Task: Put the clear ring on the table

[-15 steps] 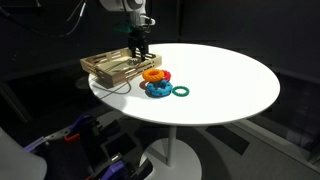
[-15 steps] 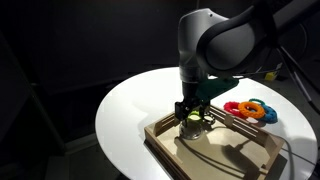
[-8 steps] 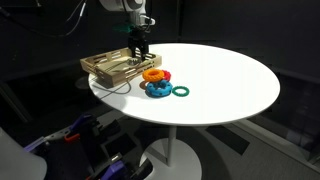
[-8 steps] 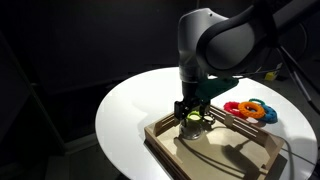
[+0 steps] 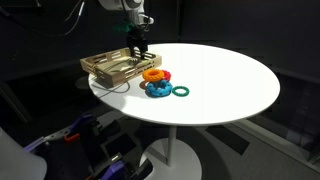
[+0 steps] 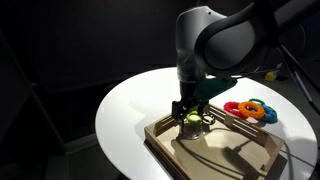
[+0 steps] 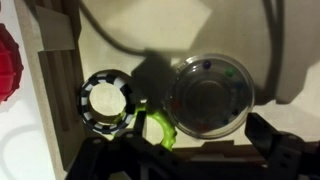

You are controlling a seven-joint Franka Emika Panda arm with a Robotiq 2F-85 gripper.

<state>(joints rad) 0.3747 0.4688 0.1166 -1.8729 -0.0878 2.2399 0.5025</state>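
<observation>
Clear ring [image 7: 208,97] on the tray [image 7: 55,60] floor, just beyond the wide-apart, empty fingers [image 7: 285,150]

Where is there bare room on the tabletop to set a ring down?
The wide white stretch of the table beyond the dark green ring is bare. Crowded: the wooden tray under the claw, and the coloured rings beside it.

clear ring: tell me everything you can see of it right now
In the wrist view the clear ring is round, colourless and glassy, like plastic, with a bright rim and a greyish middle. It lies flat on the pale floor of the wooden tray, partly in shadow. A lime-green piece sits against its edge; a black-and-white ring lies apart beside it. The second exterior view shows it too.
</observation>
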